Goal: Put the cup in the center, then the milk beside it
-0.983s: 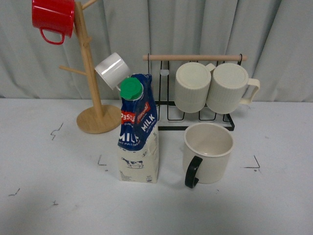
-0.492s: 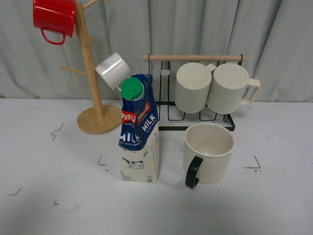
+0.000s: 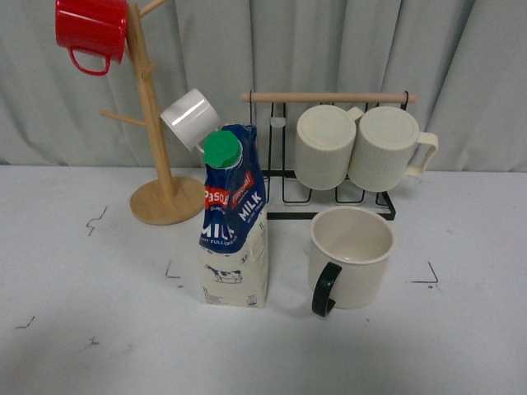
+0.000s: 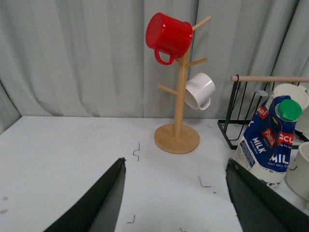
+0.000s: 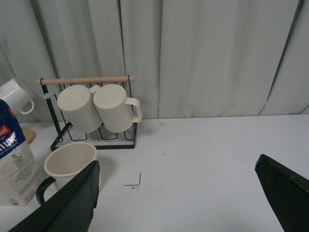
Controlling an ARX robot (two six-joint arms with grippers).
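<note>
The cup (image 3: 352,256), a cream mug with a black handle turned toward me, stands upright on the white table; it also shows in the right wrist view (image 5: 70,162). The milk (image 3: 235,218), a blue-and-white carton with a green cap, stands upright just left of the cup, a small gap between them. It also appears in the left wrist view (image 4: 270,141). Neither arm shows in the front view. My left gripper (image 4: 176,193) is open over bare table, left of the carton. My right gripper (image 5: 176,193) is open over bare table, right of the cup.
A wooden mug tree (image 3: 156,140) at the back left holds a red mug (image 3: 89,31) and a small white mug (image 3: 191,118). A black wire rack (image 3: 329,193) behind the cup carries two ribbed cream mugs (image 3: 362,146). Grey curtains close the back.
</note>
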